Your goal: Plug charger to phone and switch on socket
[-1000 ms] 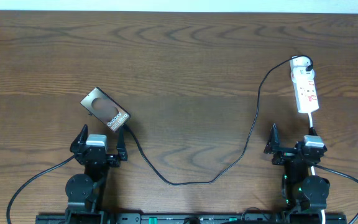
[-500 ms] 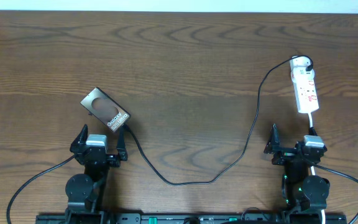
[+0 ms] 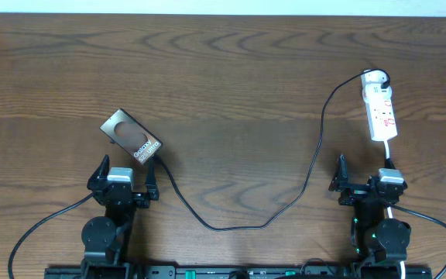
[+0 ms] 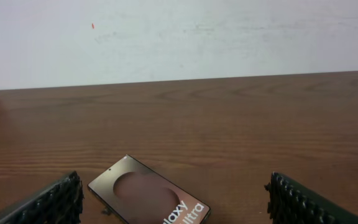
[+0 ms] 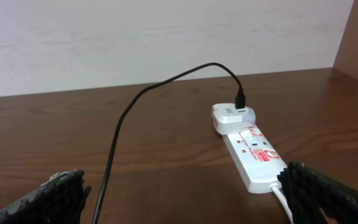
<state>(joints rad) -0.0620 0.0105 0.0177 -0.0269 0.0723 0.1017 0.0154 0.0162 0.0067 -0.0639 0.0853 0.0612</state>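
The dark phone [image 3: 132, 137] lies flat on the left of the table, lettering up; it also shows in the left wrist view [image 4: 148, 199]. The thin black charger cable [image 3: 316, 147] runs from the phone's near end in a loop across the table up to a white adapter [image 3: 374, 78] at the far end of the white socket strip [image 3: 382, 112]. The strip shows in the right wrist view [image 5: 253, 155], the cable too [image 5: 120, 130]. My left gripper [image 3: 124, 180] is open just in front of the phone. My right gripper [image 3: 366, 182] is open just in front of the strip's near end.
The strip's white cord [image 3: 392, 205] runs back past my right arm. Black arm cables [image 3: 41, 225] loop at the front left and front right. A pale wall [image 4: 179, 37] stands beyond the table's far edge.
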